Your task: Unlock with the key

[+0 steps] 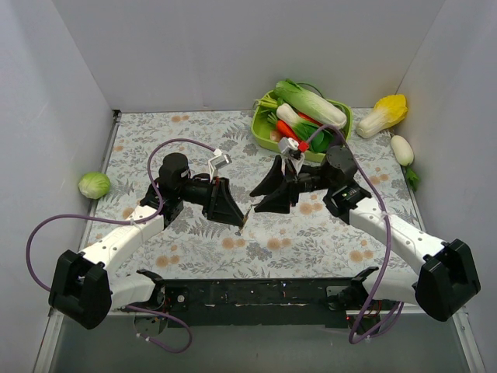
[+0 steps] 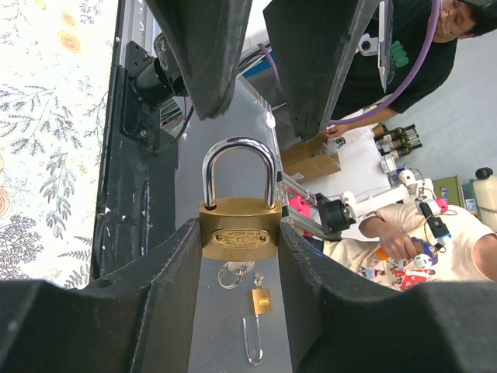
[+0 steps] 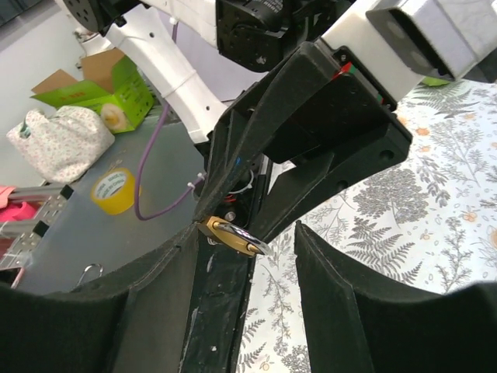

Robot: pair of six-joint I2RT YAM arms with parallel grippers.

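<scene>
Top external view shows both arms reaching to the middle of the bench (image 1: 194, 136), which carries a flowered cloth. The left claw (image 1: 241, 221) and the right claw (image 1: 255, 200) are close to each other there.

Left wrist view gives more detail. The left claw is closed on a brass padlock (image 2: 238, 237), with its two fingers pressing the left and right sides of the body, in the lower middle of the frame. The padlock stands upright in this view, and both legs of its silver shackle (image 2: 239, 167) go into the body. Above the shackle, at the top of the frame, the two fingers of the right claw are well apart and touch nothing.

Right wrist view agrees: its own fingers stand wide at the bottom of the frame. The padlock appears between them, farther away, gripped by the left claw.

I can see the key in the left wrist view, on a ring, below the padlock in the frame, but I cannot tell what it rests on or whether anything holds it.

In the upper right of the top view a green tray (image 1: 262, 140) holds vegetables (image 1: 311, 105). A round green cabbage (image 1: 94, 185) lies at the left edge of the bench.
</scene>
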